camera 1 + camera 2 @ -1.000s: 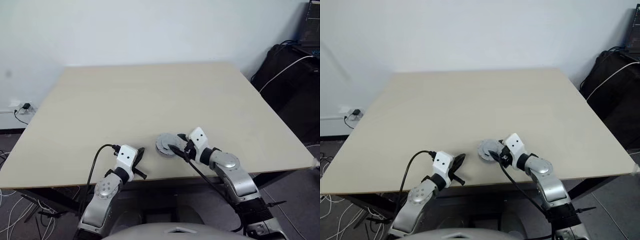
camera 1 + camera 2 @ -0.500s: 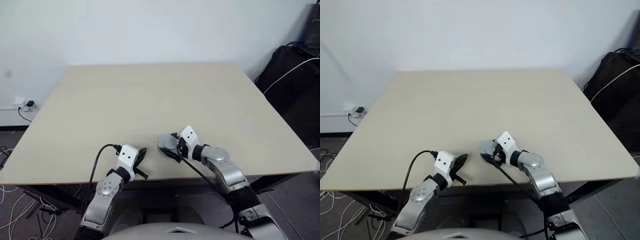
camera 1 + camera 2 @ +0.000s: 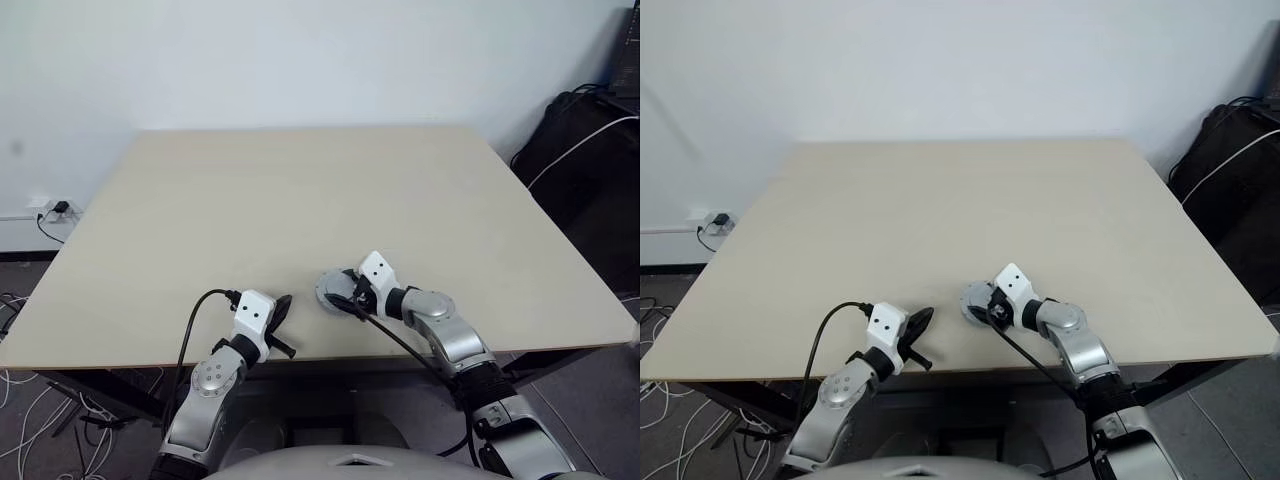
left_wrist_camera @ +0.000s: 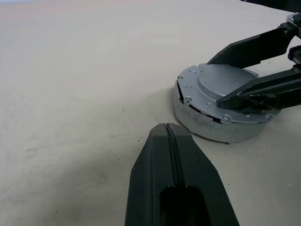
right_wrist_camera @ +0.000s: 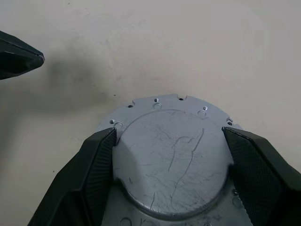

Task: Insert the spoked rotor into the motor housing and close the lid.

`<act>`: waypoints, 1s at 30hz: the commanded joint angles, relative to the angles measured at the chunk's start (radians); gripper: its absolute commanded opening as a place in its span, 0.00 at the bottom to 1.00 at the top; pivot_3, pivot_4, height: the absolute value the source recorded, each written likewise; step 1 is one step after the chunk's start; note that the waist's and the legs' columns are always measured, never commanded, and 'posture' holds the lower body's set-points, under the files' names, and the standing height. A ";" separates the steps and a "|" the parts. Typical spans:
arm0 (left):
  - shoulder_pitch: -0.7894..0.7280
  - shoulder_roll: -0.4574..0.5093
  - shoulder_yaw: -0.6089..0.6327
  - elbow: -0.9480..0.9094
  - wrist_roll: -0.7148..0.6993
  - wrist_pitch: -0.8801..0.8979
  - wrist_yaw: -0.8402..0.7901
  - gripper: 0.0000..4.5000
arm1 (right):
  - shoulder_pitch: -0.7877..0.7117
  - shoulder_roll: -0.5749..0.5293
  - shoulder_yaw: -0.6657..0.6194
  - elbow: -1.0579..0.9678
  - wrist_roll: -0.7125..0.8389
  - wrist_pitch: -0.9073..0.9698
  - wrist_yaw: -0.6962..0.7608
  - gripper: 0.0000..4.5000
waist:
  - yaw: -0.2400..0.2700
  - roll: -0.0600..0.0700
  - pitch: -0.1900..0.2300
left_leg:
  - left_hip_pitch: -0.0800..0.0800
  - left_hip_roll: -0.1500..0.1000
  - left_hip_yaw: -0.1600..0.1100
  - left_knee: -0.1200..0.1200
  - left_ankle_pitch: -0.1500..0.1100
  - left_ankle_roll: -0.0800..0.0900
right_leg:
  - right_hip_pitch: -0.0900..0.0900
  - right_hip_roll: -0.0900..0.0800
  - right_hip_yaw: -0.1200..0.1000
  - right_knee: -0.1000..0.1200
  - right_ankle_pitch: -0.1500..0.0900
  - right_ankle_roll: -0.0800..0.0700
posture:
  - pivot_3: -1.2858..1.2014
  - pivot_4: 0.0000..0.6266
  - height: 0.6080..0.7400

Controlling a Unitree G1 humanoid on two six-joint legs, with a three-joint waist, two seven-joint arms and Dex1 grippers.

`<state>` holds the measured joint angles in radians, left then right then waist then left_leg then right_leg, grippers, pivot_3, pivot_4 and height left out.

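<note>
The lid (image 3: 331, 286) is a light-grey round cap with a raised centre, lying smooth face up near the table's front edge. It caps a low grey round body, the motor housing (image 4: 212, 131). The spoked rotor is hidden. My right gripper (image 5: 169, 134) reaches in from the right, and its black fingers (image 5: 96, 174) lie on both sides of the lid's raised centre, touching it. My left gripper (image 3: 282, 306) rests shut on the table a short way left of the lid, its tip (image 4: 165, 128) pointing at the housing with nothing in it.
The pale wooden table (image 3: 300, 190) spreads wide beyond the parts. A black cable (image 3: 195, 315) runs from my left wrist over the front edge. Dark bags and a white cable (image 3: 580, 140) stand past the table's right side.
My right hand has sunk a little onto the lid and its fingers have opened wider around the raised centre. The left gripper has stayed put.
</note>
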<state>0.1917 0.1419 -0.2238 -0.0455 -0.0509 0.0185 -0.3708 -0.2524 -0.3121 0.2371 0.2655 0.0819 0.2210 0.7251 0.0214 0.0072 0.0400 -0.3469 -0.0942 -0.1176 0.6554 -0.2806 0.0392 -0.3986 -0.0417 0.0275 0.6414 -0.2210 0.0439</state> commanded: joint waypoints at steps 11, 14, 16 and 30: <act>-0.022 -0.008 -0.002 0.003 -0.010 -0.027 -0.010 0.00 | -0.006 0.014 -0.021 -0.018 -0.024 -0.027 -0.080 0.72 | 0.003 0.000 0.000 | 0.000 0.000 0.000 0.000 0.000 0.000 | 0.000 0.000 0.000 0.000 0.000 0.000 | 0.52 0.00 1.00; -0.023 -0.008 -0.002 0.004 -0.010 -0.026 -0.010 0.00 | -0.010 0.024 -0.017 -0.014 -0.031 -0.025 -0.087 0.72 | 0.004 0.000 0.000 | 0.000 0.000 0.000 0.000 0.000 0.000 | 0.000 0.000 0.000 0.000 0.000 0.000 | 0.52 0.00 1.00; -0.021 -0.008 -0.002 0.003 -0.009 -0.027 -0.009 0.00 | -0.015 0.023 -0.009 -0.010 -0.045 -0.030 -0.091 0.72 | 0.004 0.000 0.000 | 0.000 0.000 0.000 0.000 0.000 0.000 | 0.000 0.000 0.000 0.000 0.000 0.000 | 0.52 0.00 1.00; -0.012 -0.008 0.004 -0.008 -0.014 -0.028 -0.005 0.00 | -0.046 -0.004 -0.014 -0.005 -0.010 0.094 -0.011 0.72 | 0.006 0.001 -0.001 | 0.001 0.000 0.000 0.000 0.000 0.000 | 0.000 0.000 0.000 0.000 0.000 0.000 | 0.52 0.00 1.00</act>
<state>0.1859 0.1387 -0.2253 -0.0368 -0.0574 0.0125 -0.3726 -0.2878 -0.3067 0.2280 0.2664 0.0790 0.3076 0.7099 0.0273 0.0081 0.0392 -0.3463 -0.0943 -0.1174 0.6555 -0.2805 0.0392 -0.3984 -0.0417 0.0276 0.6418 -0.2210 0.0439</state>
